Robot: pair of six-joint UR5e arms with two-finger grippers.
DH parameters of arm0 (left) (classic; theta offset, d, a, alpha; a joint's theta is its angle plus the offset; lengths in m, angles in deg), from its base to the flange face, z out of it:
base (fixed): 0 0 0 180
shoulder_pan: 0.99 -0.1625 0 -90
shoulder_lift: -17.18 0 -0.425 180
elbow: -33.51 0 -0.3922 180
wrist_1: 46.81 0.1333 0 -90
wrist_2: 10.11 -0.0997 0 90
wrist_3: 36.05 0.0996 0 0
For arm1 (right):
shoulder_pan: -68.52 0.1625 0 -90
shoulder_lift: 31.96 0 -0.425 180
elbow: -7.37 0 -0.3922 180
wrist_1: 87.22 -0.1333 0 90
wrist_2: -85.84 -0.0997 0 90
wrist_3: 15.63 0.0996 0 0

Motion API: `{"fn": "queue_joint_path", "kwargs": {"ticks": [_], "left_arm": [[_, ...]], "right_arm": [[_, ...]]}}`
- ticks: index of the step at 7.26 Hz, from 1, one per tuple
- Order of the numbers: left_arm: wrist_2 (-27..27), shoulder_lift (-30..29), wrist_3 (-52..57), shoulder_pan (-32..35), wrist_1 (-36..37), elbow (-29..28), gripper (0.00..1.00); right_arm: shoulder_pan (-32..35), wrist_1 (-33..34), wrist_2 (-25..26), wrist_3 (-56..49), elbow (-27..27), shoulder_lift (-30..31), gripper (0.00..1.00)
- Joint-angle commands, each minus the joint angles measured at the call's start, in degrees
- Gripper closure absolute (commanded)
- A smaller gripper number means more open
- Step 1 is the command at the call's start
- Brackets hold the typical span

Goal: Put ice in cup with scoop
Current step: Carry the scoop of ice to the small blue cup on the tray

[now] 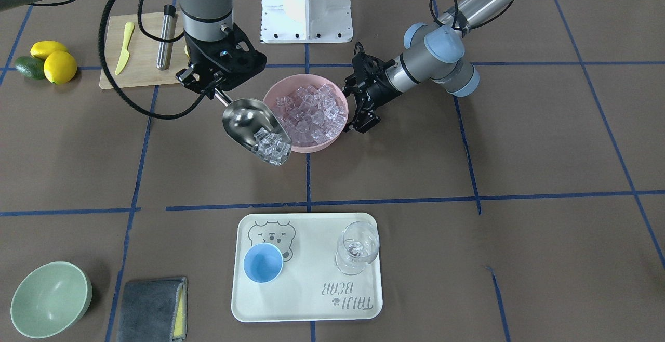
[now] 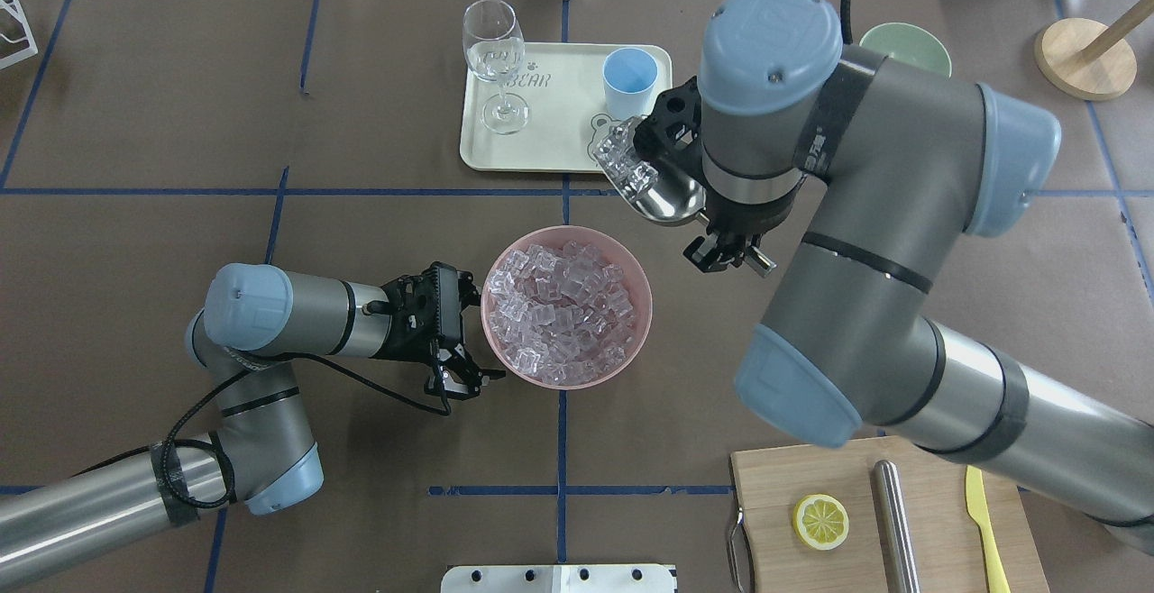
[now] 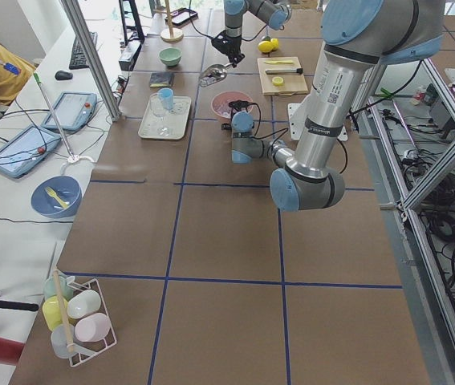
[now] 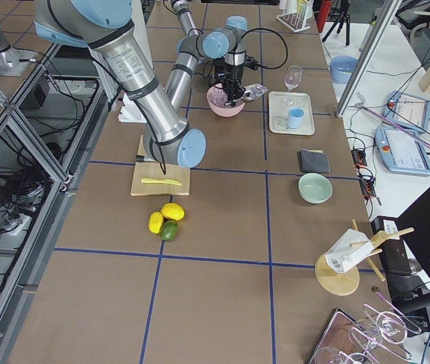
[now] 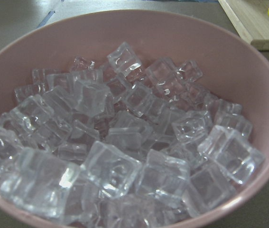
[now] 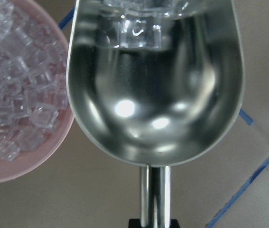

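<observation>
Two grippers, one scoop, one cup and two bowls are in view, and the ice cubes are too many to count. The right gripper [image 1: 215, 91] is clamped on the short round handle of the scoop [image 1: 248, 121]. The shiny trough reaches out from the gripper, raised above the counter [image 1: 519, 149]. A small cluster of ice [image 1: 273, 147] sits at the trough's open lip. The rest is heaped in the pink bowl [image 1: 311, 148], just beside this gripper and between it and the left gripper [image 2: 469, 332]. That one has its fingers spread apart at the bowl's outer wall; whether they touch it, I cannot tell.

The light-blue cup [image 1: 263, 263] stands empty and upright beyond the scoop's mouth, well apart from both grippers. It is on a cream tray [image 1: 311, 300] with one stemmed glass [image 1: 356, 248]. Behind the right gripper lies a wooden board [image 1: 143, 66] with a yellow knife [image 1: 124, 48] and a steel cylinder [image 1: 166, 38].

The counter is brown, marked into squares by blue tape. The side views show tablets, cables and metal framing along its edges.

The cubes are clear and glassy, and the cup is plain and handleless.
</observation>
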Motion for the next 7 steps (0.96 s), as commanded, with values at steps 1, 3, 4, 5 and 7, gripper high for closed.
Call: {"fn": "queue_joint_path", "kwargs": {"ticks": [1, 3, 4, 5, 7], "left_arm": [[0.0, 0.0, 0.0, 0.0, 0.0, 0.0, 0.0], [0.0, 0.0, 0.0, 0.0, -0.1, 0.1, 0.0], [0.0, 0.0, 0.0, 0.0, -0.6, 0.1, 0.0], [0.0, 0.1, 0.0, 0.0, -0.8, 0.1, 0.0], [0.0, 0.3, 0.1, 0.0, -1.3, 0.1, 0.0]], "right_arm": [[6.0, 0.2, -3.2, -1.8, -8.5, -4.2, 1.0], [8.8, -0.1, -3.3, -5.5, -15.9, -7.0, 1.0], [9.2, -0.2, -3.3, -6.4, -17.5, -7.2, 1.0], [10.0, -0.7, -3.4, -6.9, -18.2, -7.2, 1.0], [10.2, -2.4, -3.4, -6.9, -21.0, -7.2, 1.0]]}}
